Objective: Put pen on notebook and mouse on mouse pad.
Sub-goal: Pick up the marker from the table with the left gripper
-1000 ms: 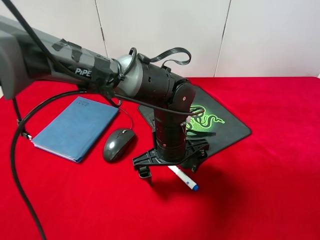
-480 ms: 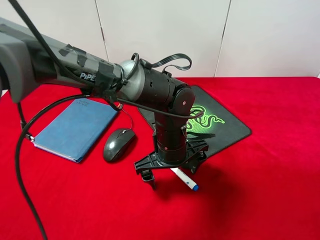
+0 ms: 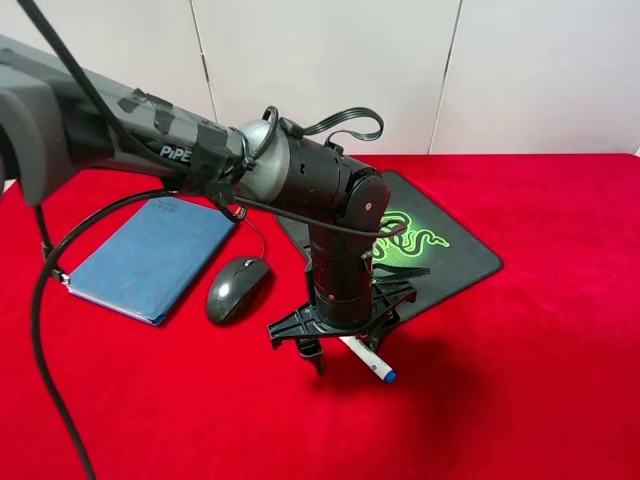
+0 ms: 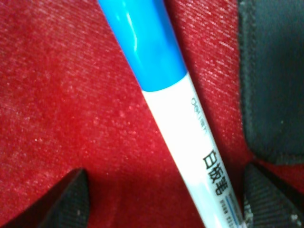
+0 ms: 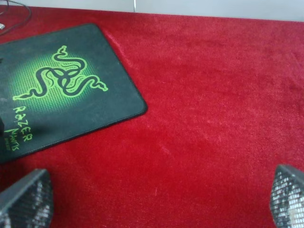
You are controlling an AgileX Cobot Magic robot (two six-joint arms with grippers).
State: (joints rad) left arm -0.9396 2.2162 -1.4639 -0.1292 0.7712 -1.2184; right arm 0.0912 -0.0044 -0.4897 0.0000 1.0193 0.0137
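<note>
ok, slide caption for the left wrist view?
Pen on red cloth between the fingertips of the open left end effector, mouse pad corner alongside.

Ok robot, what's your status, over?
Left end effector open, straddling pen. Right end effector open, empty. Mouse off mouse pad, between pen and notebook.

Pen [image 3: 371, 364] is a stubby white marker with a blue cap and blue tip. It's lying flat and slanted on the red cloth [image 3: 520, 390], right by the mouse pad [image 3: 462, 252]'s near edge. Pad's black with a green snake logo. The dark oval mouse [image 3: 238, 288] sits on the cloth just beside the closed blue-grey notebook [image 3: 150, 255], which lies flat at an angle.
</note>
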